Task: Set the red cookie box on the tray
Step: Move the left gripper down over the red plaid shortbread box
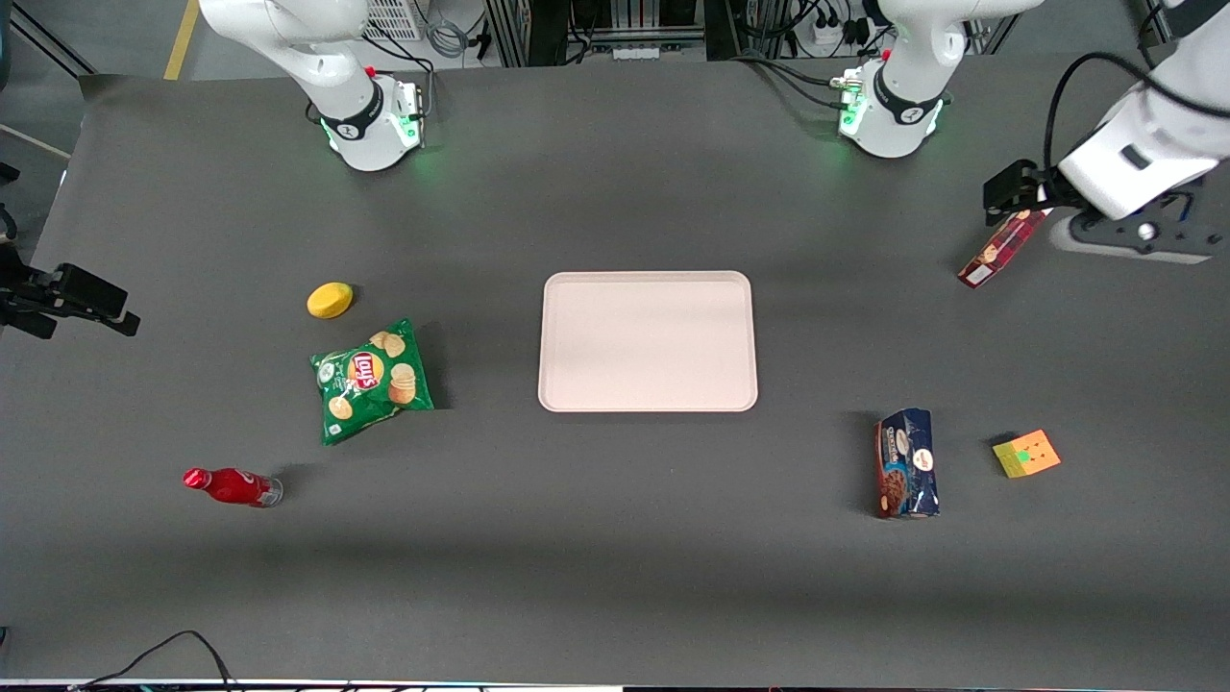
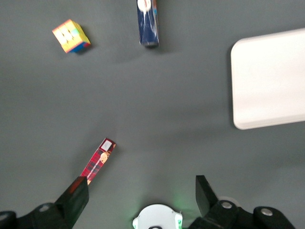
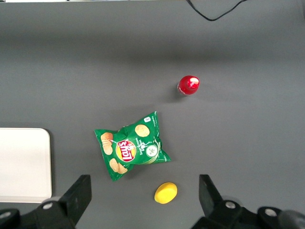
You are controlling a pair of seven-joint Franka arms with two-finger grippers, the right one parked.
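Approach step: end effector (image 2: 138, 198) hovering wide open above slim dark-red plaid cookie box (image 1: 999, 250) at working arm's bench end. Next: descend, centre, clamp, carry to pale pinkish-cream rectangular tray (image 1: 648, 341).

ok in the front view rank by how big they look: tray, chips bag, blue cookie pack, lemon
1. tray
2. chips bag
3. blue cookie pack
4. lemon
The gripper hangs over the red cookie box, open.

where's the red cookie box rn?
On the table toward the working arm's end, the red cookie box lies apart from the tray, partly under the open gripper.
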